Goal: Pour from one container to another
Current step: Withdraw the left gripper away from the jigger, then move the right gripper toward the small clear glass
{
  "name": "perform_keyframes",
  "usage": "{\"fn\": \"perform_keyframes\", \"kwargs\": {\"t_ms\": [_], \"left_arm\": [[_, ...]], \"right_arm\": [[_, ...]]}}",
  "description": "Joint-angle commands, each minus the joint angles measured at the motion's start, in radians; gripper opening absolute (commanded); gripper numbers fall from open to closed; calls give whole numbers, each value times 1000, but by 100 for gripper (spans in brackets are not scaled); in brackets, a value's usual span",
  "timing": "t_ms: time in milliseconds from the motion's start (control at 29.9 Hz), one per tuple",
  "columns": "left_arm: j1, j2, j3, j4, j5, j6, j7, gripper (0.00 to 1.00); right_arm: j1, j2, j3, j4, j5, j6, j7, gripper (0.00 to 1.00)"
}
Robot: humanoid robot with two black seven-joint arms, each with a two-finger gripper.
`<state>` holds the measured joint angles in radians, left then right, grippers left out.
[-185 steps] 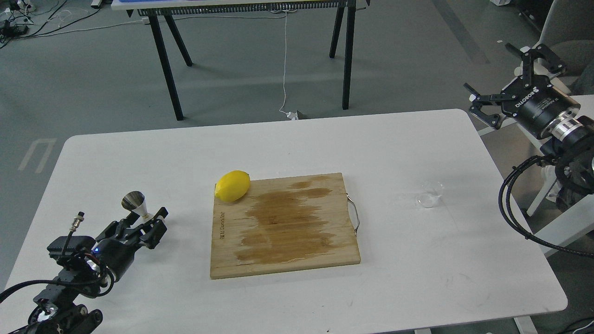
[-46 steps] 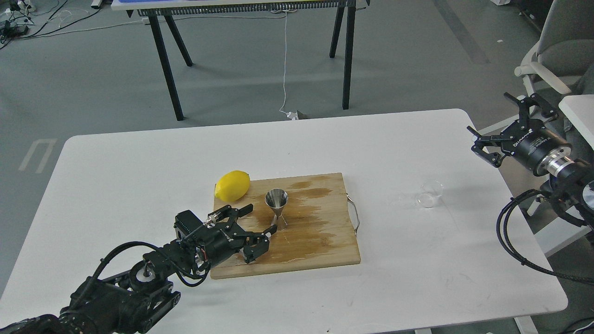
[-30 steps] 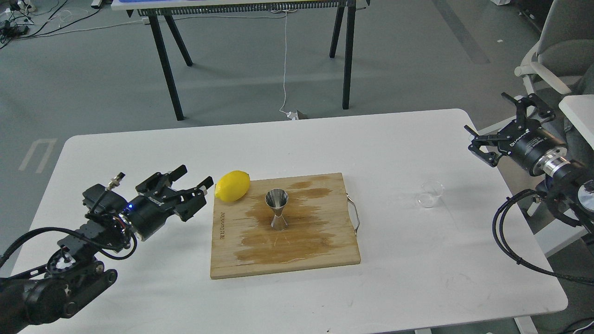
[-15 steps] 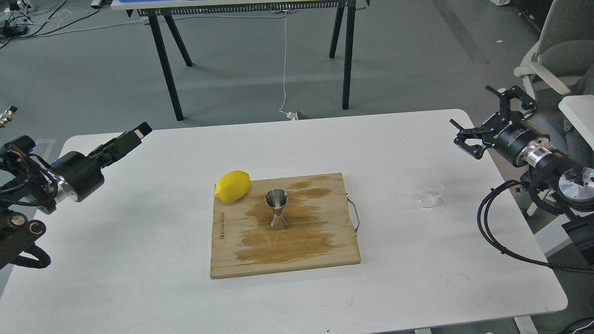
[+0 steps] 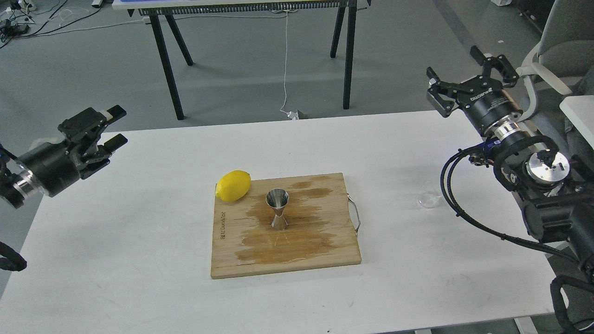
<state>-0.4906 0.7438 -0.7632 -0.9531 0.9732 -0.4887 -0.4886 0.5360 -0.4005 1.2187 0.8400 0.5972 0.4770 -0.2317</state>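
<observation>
The steel jigger [image 5: 277, 209] stands upright in the middle of the wooden cutting board [image 5: 301, 253], with nothing touching it. The clear glass cup [image 5: 429, 200] rests on the white table right of the board, and a black cable of my right arm partly covers it. My right gripper [image 5: 457, 65] hovers high above the table's back right corner, open and empty, well above and behind the cup. My left gripper [image 5: 118, 126] is raised over the table's far left edge, open and empty, far from the jigger.
A yellow lemon [image 5: 233, 185] lies on the board's back left corner. The board has a metal handle [image 5: 356, 218] on its right side and wet stains. The white table [image 5: 139, 260] is bare around the board except for the cup. A black-legged table [image 5: 171, 60] stands behind, and a chair [image 5: 559, 41] at the right.
The left gripper set the jigger on the board, let go and drew back up to the far left. The right gripper has swung left over the table's back right corner.
</observation>
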Motion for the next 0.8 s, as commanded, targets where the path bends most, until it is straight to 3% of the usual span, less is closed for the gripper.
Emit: {"fn": "perform_keyframes", "kwargs": {"t_ms": [0, 167, 301, 468, 769], "left_arm": [[24, -9, 2, -1, -1, 0, 0, 93], [41, -15, 5, 1, -1, 0, 0, 93], [44, -46, 7, 1, 1, 0, 0, 93], [56, -55, 9, 2, 2, 0, 0, 93], [58, -64, 9, 17, 2, 0, 0, 93]], "right_arm": [[-86, -41, 87, 123, 49, -188, -1, 98], [-209, -101, 177, 254, 76, -541, -8, 98], [-269, -127, 208, 283, 128, -727, -17, 98], [-329, -142, 197, 329, 130, -823, -73, 98], [-361, -135, 85, 326, 116, -899, -70, 97]]}}
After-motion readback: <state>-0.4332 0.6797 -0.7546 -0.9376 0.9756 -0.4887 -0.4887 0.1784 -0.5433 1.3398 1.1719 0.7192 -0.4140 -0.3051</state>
